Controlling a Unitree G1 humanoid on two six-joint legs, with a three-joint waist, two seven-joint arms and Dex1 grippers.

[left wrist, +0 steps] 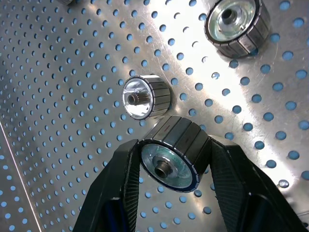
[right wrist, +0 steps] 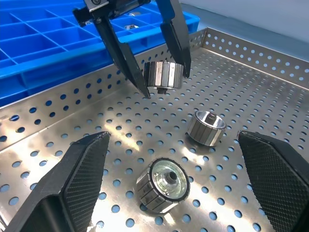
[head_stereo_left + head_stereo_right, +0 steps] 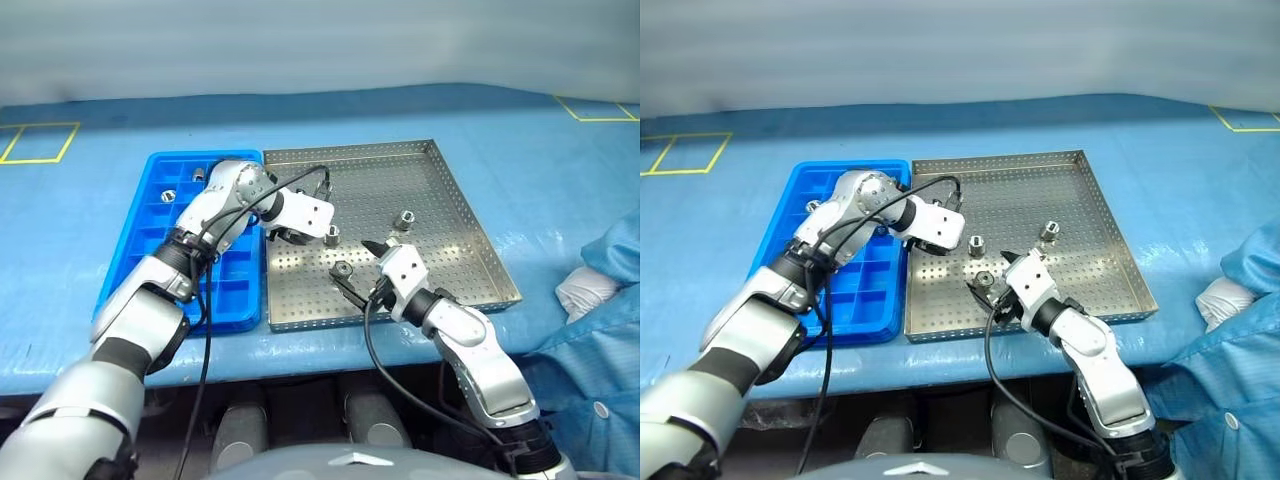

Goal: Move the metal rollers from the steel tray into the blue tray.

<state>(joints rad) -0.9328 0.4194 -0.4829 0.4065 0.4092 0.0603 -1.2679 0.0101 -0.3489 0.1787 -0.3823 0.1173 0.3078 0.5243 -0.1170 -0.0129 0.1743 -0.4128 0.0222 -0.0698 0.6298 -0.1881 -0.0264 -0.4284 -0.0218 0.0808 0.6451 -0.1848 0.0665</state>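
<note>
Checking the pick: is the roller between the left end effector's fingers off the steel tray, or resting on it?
Off. The roller hangs between the left end effector fingers, clear above the steel tray.

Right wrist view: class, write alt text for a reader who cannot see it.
The left gripper holds a metal roller lifted above the steel tray. Two more rollers lie on the tray between the right gripper's open jaws. The blue tray sits behind.

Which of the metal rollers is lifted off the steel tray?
The roller clamped between the left gripper's fingers; it hangs above the steel tray, while three other rollers rest on the perforated sheet.
</note>
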